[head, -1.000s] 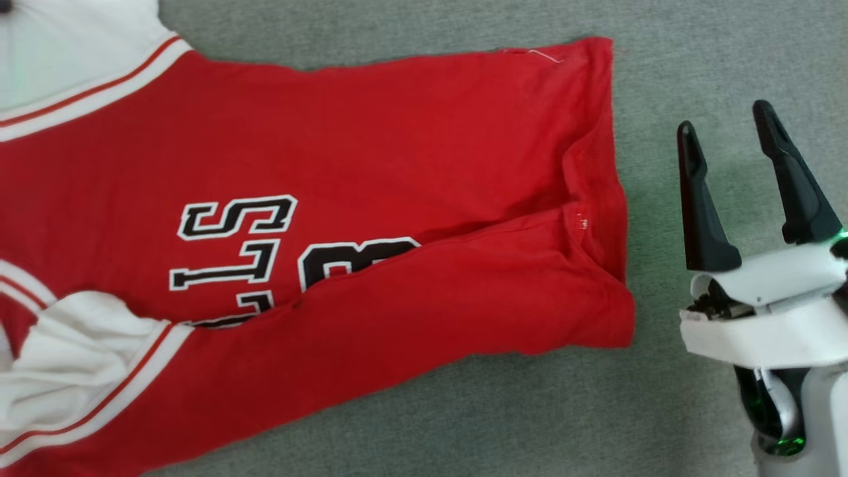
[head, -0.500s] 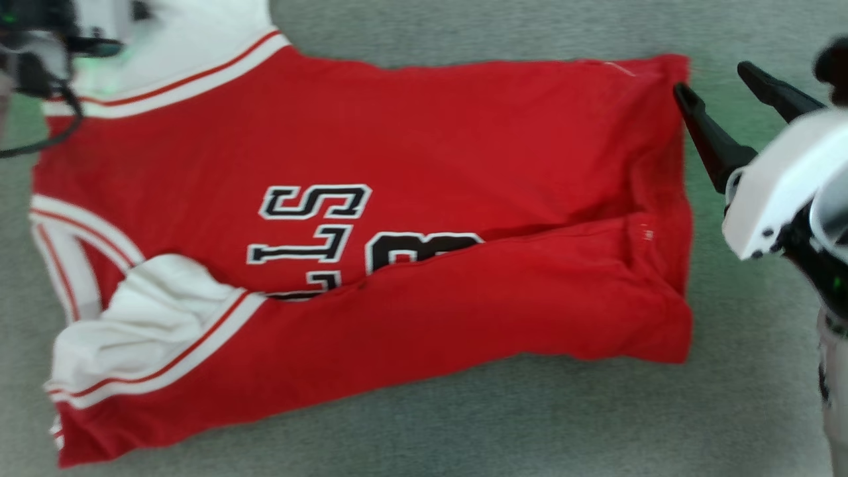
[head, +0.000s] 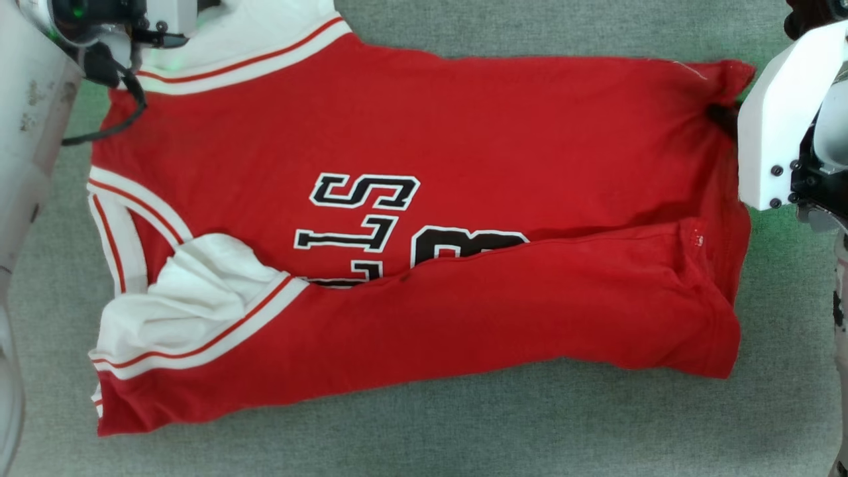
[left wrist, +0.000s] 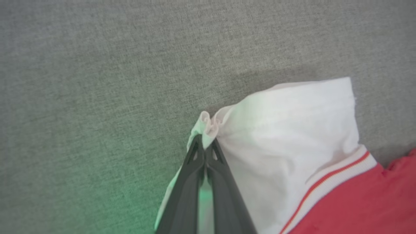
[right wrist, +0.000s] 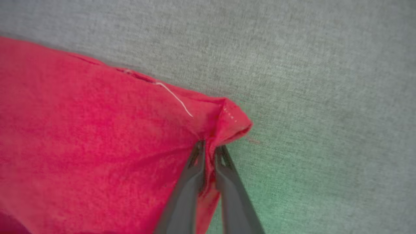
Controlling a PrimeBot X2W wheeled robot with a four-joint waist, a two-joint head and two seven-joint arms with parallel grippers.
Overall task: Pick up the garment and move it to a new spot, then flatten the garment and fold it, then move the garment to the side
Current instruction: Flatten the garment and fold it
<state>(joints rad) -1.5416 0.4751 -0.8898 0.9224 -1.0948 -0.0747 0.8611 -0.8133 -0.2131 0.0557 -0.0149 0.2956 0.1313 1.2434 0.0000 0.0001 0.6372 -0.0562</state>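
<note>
Grey woven fabric covers the whole work surface, and the garment (head: 464,132) lies spread across its middle, collar end toward the left edge and hem toward the right edge.

Along the near side, one long flap of the jersey is already turned in over the chest, with the near sleeve (head: 192,291) bunched in a crumpled heap at its left end. Toward the far edge, the other long side lies flat, and both of its ends are pinched. The left gripper (left wrist: 204,146) is clamped on a small pleat at the tip of the far white sleeve. The right gripper (right wrist: 209,146) has closed its fingers on the far hem corner, where the red cloth puckers.

The step in hand looks like the second lengthwise fold. To do it well, both ends should rise together and the edge between them should be held taut. It should then travel toward the near edge and land square over the first flap. Both bites are small and could slip. The left one holds sleeve rather than shoulder, so the body may lag.

The block lettering (head: 364,212) reads "S" and "L", the next letter being half covered. The numeral (head: 464,242) is partly hidden, perhaps an 8. A tiny mark at the hem (head: 695,242) is too small to read.
</note>
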